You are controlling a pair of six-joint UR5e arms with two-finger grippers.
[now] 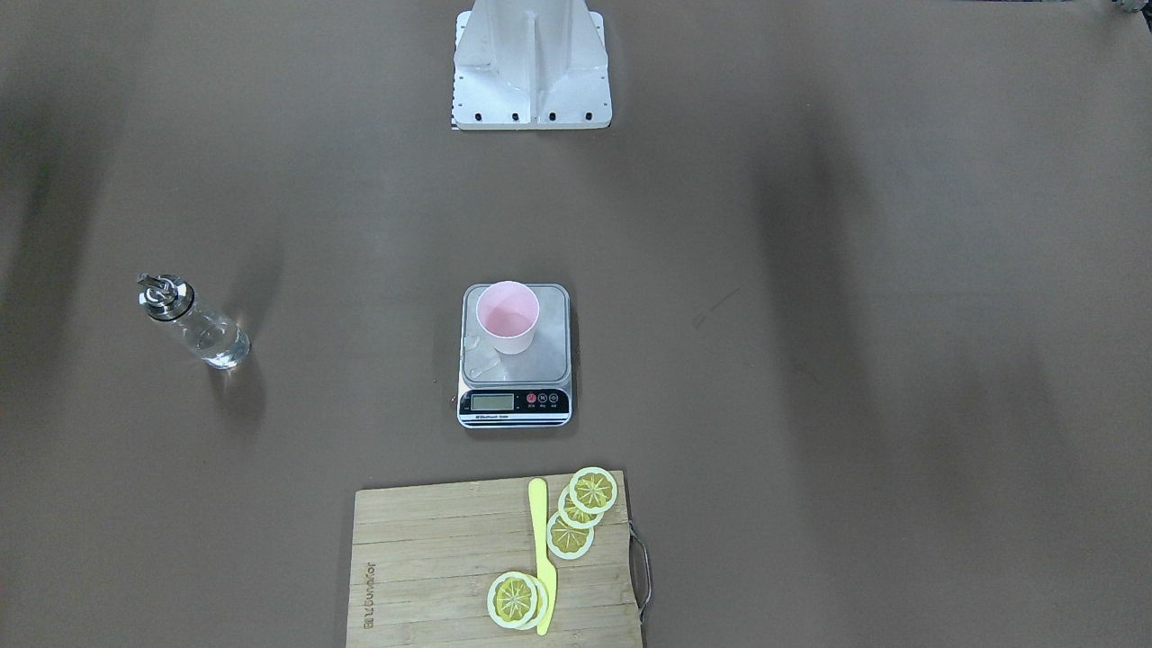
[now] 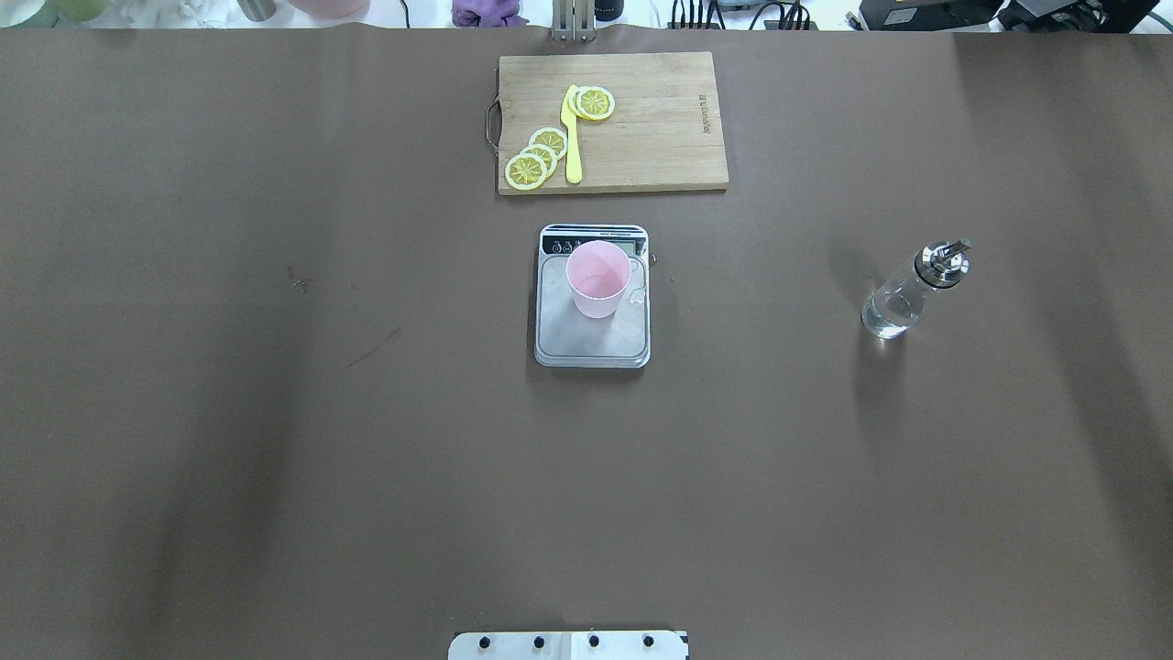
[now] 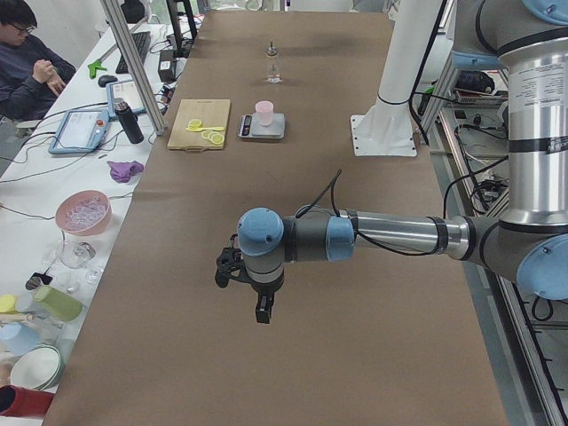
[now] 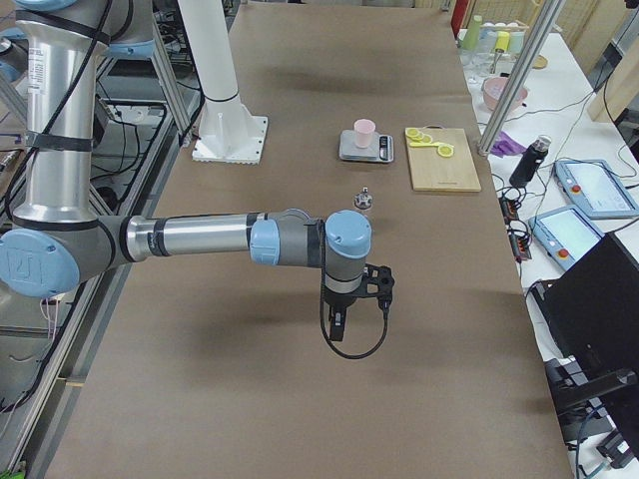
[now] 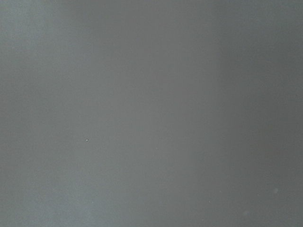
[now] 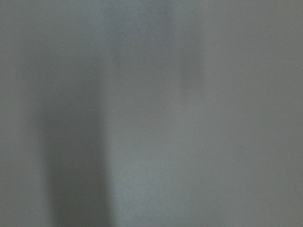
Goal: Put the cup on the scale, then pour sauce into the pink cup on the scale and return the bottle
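The pale pink cup stands upright on the steel plate of the scale at the table's middle. The clear glass bottle with a metal pourer cap stands on the table on my right side, clear liquid in it. No gripper shows in the overhead or front view. My left gripper shows only in the exterior left view and my right gripper only in the exterior right view. Both hang above bare table far from the scale; I cannot tell whether they are open or shut. Both wrist views show only blurred table.
A wooden cutting board with lemon slices and a yellow knife lies just beyond the scale. The robot's base stands at the near edge. A person sits at a side desk.
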